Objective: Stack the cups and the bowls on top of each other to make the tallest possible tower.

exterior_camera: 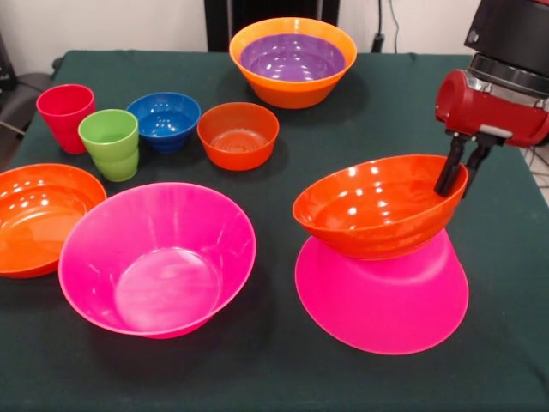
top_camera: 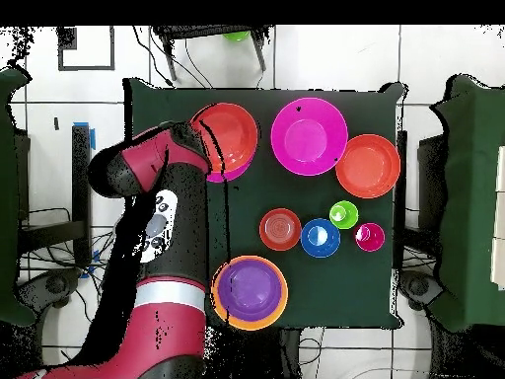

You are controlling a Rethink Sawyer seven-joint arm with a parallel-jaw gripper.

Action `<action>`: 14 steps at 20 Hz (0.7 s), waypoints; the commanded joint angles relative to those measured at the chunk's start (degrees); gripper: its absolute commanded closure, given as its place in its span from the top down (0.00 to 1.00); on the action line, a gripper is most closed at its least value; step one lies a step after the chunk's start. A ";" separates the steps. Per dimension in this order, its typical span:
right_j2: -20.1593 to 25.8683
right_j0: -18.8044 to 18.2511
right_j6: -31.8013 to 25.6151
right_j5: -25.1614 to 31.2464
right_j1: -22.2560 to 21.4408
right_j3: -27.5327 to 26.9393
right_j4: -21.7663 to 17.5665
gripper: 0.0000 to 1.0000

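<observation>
One red-orange bowl (exterior_camera: 377, 206) sits tilted atop an upturned pink bowl (exterior_camera: 386, 305) on the table (exterior_camera: 274, 378), the gripper (exterior_camera: 461, 172) pinching its rim, one finger inside. Overhead, that bowl (top_camera: 227, 138) lies beside an upright pink bowl (top_camera: 309, 136).

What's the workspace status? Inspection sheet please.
Surface: table under a dark green cloth.
Tower: upturned pink bowl as base, shallow red-orange bowl sitting tilted on it.
Other bowls: upright pink bowl; second shallow red-orange bowl at the table edge; purple bowl nested in the orange bowl; small red-orange bowl; blue bowl.
Cups: red cup and green cup, both upright, unstacked.
Clutter: nothing seen.
Gripper: gripper pinches the tilted bowl's rim, one finger inside, one outside.
Cables: some on the floor in the overhead view.
Surroundings: tiled floor, dark furniture beside the table.
</observation>
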 commanded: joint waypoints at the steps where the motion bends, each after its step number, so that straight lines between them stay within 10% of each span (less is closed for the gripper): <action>1: 0.05 1.69 11.88 1.58 4.03 -1.17 2.22 0.00; 14: 1.18 1.66 7.27 8.27 6.56 -2.36 8.93 0.00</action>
